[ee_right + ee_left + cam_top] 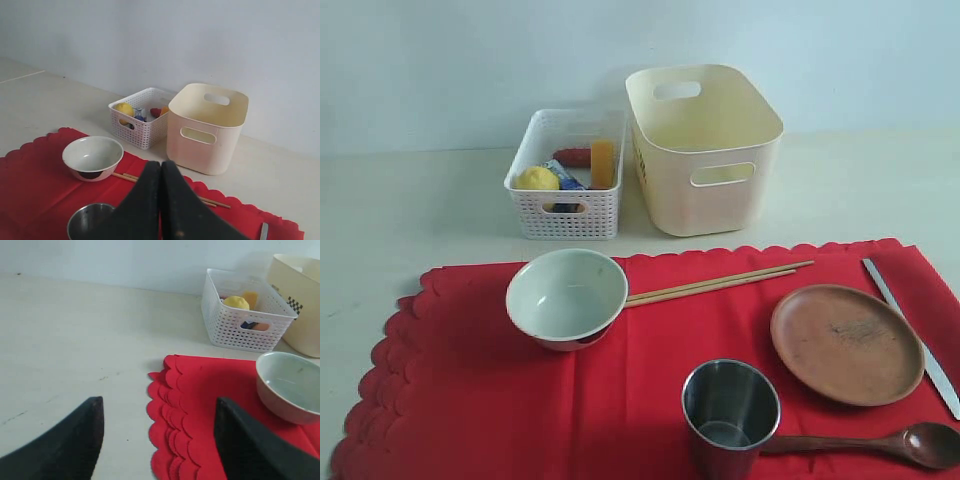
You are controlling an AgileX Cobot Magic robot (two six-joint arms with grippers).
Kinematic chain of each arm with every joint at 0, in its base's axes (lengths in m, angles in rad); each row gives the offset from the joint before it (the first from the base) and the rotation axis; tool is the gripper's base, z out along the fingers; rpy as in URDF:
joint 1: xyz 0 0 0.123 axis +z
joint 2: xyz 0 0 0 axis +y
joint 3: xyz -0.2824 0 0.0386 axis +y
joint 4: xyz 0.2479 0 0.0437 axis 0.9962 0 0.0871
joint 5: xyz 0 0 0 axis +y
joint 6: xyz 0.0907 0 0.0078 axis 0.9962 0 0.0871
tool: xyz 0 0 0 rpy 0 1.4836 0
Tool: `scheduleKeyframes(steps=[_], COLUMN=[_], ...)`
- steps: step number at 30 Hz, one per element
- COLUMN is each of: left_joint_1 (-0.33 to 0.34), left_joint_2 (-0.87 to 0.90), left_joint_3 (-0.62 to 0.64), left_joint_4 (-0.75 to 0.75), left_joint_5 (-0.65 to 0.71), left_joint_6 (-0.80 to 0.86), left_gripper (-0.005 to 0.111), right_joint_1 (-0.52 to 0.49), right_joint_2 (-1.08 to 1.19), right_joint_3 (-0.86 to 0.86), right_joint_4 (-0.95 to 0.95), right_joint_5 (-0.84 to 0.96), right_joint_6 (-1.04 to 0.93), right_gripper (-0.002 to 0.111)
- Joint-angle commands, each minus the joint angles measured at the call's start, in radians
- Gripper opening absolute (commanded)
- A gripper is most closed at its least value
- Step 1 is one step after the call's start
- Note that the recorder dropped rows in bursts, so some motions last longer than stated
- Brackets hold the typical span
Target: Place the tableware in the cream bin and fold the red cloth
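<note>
Nothing had gone into the cream bin [710, 205] yet, so your first job, as I judged it, was to clear the red cloth [520, 400]. Your left gripper [159, 405] hung with its jaws spread, empty, above the cloth's scalloped edge and near the bowl [567, 295]. Your right gripper [161, 167] had its jaws pressed together on nothing, above the cup [730, 410]. The bowl was the natural start for the left arm: you needed to pinch its rim, one jaw inside and one outside, because the glazed wall looked slick and curved away. The cup's thin steel rim called for the same grip, after opening the right jaws. The chopsticks [720, 283], knife [910, 330] and spoon [880, 443] lay flat on soft fabric, so you would have done well to press down lightly and close across their narrow width. The round brown plate [847, 343] was shallow with a low lip, the hardest to lift. The bin stood tall and smooth behind the cloth, beside the perforated white basket [565, 212], so each piece had to clear its rim.
</note>
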Motion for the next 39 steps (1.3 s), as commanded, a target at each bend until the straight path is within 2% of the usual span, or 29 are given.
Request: scheduleKeyframes(steps=[1, 12, 18, 23, 27, 29, 36, 39], left_joint_1=[0.003, 0.003, 0.003, 0.003, 0.003, 0.003, 0.003, 0.003], left_joint_2=[-0.005, -0.005, -0.005, -0.005, -0.005, -0.005, -0.005, -0.005], left_joint_3=[0.002, 0.002, 0.002, 0.002, 0.002, 0.002, 0.002, 0.002], left_joint_4=[-0.007, -0.007, -0.007, -0.007, -0.007, -0.007, -0.007, -0.007], left_joint_5=[-0.006, -0.006, -0.006, -0.006, -0.006, -0.006, -0.006, -0.006], left_joint_6=[-0.006, -0.006, -0.006, -0.006, -0.006, -0.006, -0.006, -0.006], left_gripper=[0.062, 0.062, 0.062, 0.062, 0.062, 0.062, 0.062, 0.062], right_joint_1=[-0.002, -0.002, -0.002, -0.002, -0.002, -0.002, -0.002, -0.002], right_joint_2=[-0.003, -0.003, -0.003, 0.181, 0.442, 0.548, 0.988, 1.139], right_joint_3=[-0.008, -0.007, 0.031, 0.032, 0.032, 0.015, -0.179, -0.262], right_joint_4=[-0.002, 0.000, 0.026, 0.030, 0.030, 0.038, 0.057, 0.080], right_joint_5=[0.007, 0.009, -0.049, -0.045, -0.082, -0.107, -0.024, 0.030], right_joint_6=[0.006, 0.001, 0.001, 0.001, -0.001, -0.001, -0.063, -0.117], right_gripper=[0.000, 0.000, 0.000, 0.000, 0.001, 0.005, 0.045, 0.056])
